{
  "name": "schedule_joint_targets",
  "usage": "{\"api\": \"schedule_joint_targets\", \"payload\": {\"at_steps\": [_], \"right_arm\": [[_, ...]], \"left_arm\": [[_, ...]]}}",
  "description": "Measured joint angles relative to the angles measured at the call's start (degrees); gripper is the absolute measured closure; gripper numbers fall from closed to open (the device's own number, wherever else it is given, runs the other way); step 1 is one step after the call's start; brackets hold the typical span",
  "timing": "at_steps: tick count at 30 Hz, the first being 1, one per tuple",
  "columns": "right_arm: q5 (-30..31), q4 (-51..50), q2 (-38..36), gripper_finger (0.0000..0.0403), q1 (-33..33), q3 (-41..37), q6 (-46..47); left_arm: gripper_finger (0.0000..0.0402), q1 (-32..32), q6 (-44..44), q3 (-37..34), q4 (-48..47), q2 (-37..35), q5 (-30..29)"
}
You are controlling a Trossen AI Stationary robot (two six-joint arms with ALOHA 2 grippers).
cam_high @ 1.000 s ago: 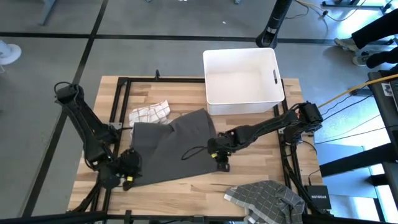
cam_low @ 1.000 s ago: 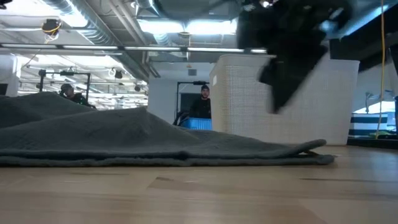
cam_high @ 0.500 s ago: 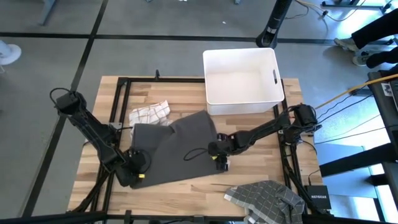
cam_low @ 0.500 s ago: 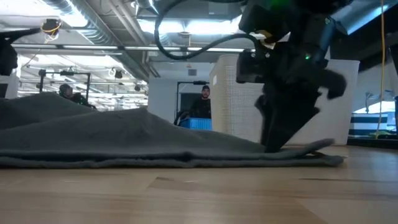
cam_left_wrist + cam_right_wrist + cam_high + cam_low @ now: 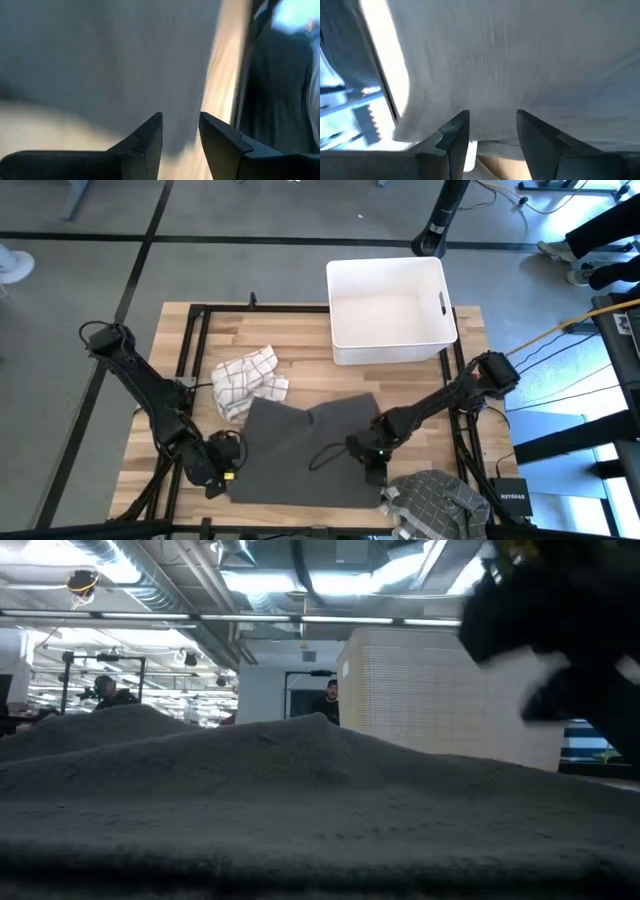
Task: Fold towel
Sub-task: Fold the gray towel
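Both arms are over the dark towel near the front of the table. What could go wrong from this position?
1. The dark grey towel already lies near the table's front edge; pulled further, it may hang over.
2. The right end effector is close to the checked grey cloth and might catch or drag it.
3. The left end effector and the right one each hold only a front corner, so a corner could slip out and leave the towel uneven.

Patterned cloth (image 5: pixel 432 502) cut off at bottom edge (possibly a towel).
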Motion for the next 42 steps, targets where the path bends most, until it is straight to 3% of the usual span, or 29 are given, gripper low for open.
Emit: {"api": "schedule_joint_targets", "payload": {"at_steps": [5, 9, 11, 14, 17, 19, 24, 27, 33, 35, 38, 42], "right_arm": [[16.9, -3.4, -3.3, 0.0237, -0.4, 4.5, -10.3], [36.3, -2.0, -4.4, 0.0237, -0.4, 4.8, -17.3], [41.7, -2.5, -4.3, 0.0237, -0.4, 3.8, -17.8], [41.1, -3.4, -4.3, 0.0237, -0.4, 1.9, -17.5], [39.6, -5.3, -4.3, 0.0237, 0.6, 0.2, -14.5], [39.5, -4.4, -4.3, 0.0237, 1.7, -1.5, -12.7], [39.5, -1.6, -4.3, 0.0237, 4.2, -5.6, -7.4], [40.3, -0.4, -4.3, 0.0237, 5.6, -7.2, -5.2], [43.6, 1.0, -4.3, 0.0237, 6.5, -7.7, -4.2], [43.7, 1.8, -4.3, 0.0237, 6.5, -7.7, -4.3], [43.6, 2.5, -4.3, 0.0237, 6.4, -7.7, -4.4], [43.0, 2.4, -4.4, 0.0237, 6.3, -7.6, -4.5]], "left_arm": [[0.0282, 5.6, 17.0, 3.1, 0.0, -0.6, -22.7], [0.0282, 13.8, 20.9, 1.8, -4.4, -0.5, -26.1], [0.0282, 17.8, 18.2, 1.6, -11.4, -0.5, -26.2], [0.0282, 22.7, 11.5, 1.5, -26.0, -0.5, -21.8], [0.0282, 26.9, 6.6, 1.2, -34.0, -0.5, -10.0], [0.0282, 28.9, 5.2, -0.1, -32.6, -0.5, -6.4], [0.0282, 35.5, 12.6, -8.2, -20.5, -0.5, -3.1], [0.0282, 40.8, 16.3, -11.3, -18.9, -0.4, -7.3], [0.0282, 55.4, 15.1, -14.8, -25.0, -0.5, -32.3], [0.0282, 61.0, 13.9, -14.9, -25.5, -0.6, -36.6], [0.0282, 65.6, 15.9, -12.1, -25.4, -1.6, -34.4], [0.0282, 62.8, 23.9, -6.8, -22.9, -4.6, -23.2]]}}
